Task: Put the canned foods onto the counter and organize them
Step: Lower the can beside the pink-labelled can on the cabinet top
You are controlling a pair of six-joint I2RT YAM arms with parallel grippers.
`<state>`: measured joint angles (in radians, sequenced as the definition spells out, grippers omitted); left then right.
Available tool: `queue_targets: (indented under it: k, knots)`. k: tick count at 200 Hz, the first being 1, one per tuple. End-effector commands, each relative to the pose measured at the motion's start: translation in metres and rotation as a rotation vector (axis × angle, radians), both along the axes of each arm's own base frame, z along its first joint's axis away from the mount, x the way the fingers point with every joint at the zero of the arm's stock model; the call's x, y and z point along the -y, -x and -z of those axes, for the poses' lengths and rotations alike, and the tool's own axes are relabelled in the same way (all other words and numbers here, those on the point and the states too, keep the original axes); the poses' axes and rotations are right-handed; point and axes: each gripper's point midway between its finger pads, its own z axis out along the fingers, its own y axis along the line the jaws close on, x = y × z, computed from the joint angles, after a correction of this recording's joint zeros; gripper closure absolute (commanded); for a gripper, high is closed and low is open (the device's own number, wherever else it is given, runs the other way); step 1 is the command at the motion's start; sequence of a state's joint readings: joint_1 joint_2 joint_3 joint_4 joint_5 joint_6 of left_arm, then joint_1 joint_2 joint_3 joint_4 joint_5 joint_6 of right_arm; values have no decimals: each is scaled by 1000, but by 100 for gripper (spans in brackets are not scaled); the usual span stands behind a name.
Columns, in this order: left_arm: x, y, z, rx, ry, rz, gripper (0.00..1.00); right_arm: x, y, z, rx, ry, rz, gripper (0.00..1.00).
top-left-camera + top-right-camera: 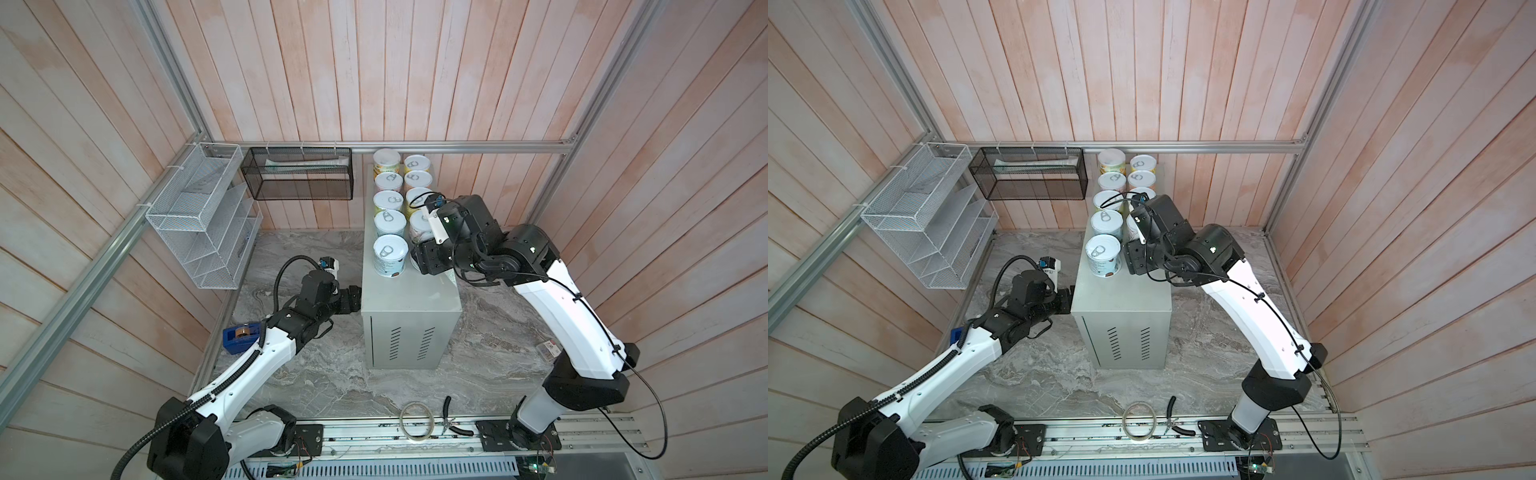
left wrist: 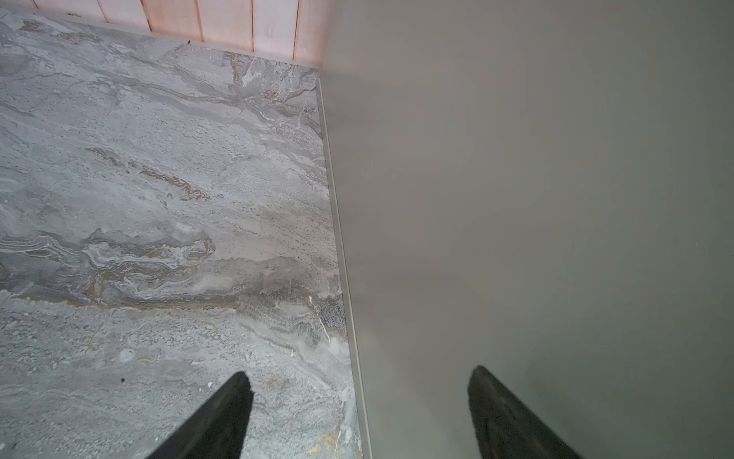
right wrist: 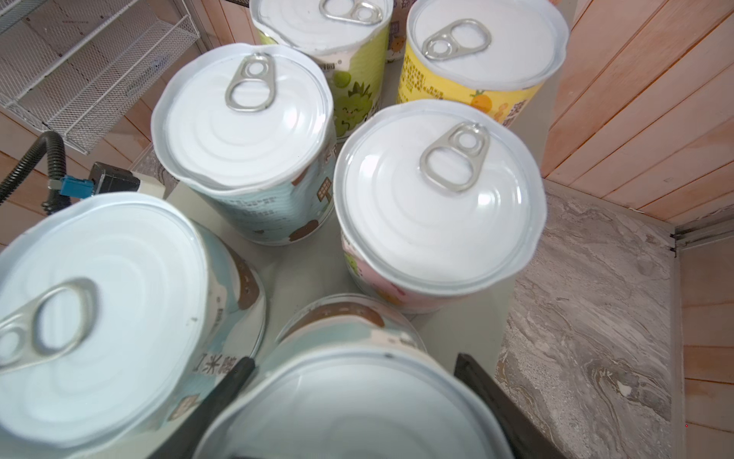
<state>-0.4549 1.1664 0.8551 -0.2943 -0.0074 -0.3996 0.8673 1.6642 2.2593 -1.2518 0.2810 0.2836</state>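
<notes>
Where visible, ten cans (image 1: 390, 253), one counter (image 1: 409, 303).

We are counting ten cans (image 1: 390, 251): five are standing in the left column at frame centre; four are showing in the right column; a tenth can (image 3: 349, 401) is filling the lower edge of the right wrist view; we are also counting one counter (image 1: 409, 299), two wire baskets (image 1: 195, 216) at upper left, one tape roll (image 1: 401, 420), one pair of pliers (image 1: 446, 409) and one blue tape dispenser (image 1: 239, 336).
</notes>
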Motion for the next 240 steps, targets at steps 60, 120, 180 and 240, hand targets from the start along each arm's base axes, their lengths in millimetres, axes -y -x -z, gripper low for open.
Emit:
queue_targets:
  k: [60,120,180,240]
  knots:
    - [1,-3,3,7,-16,7,12,0,-3,-12,36,1,5,41]
    - [1,-3,3,6,-17,6,12,-5,0,-15,31,-26,-17,30]
    - [0,-3,3,7,-18,5,12,-9,-1,-18,42,-44,-29,19]
    - [0,-5,3,8,-21,5,12,-5,5,-48,99,-126,-37,19]
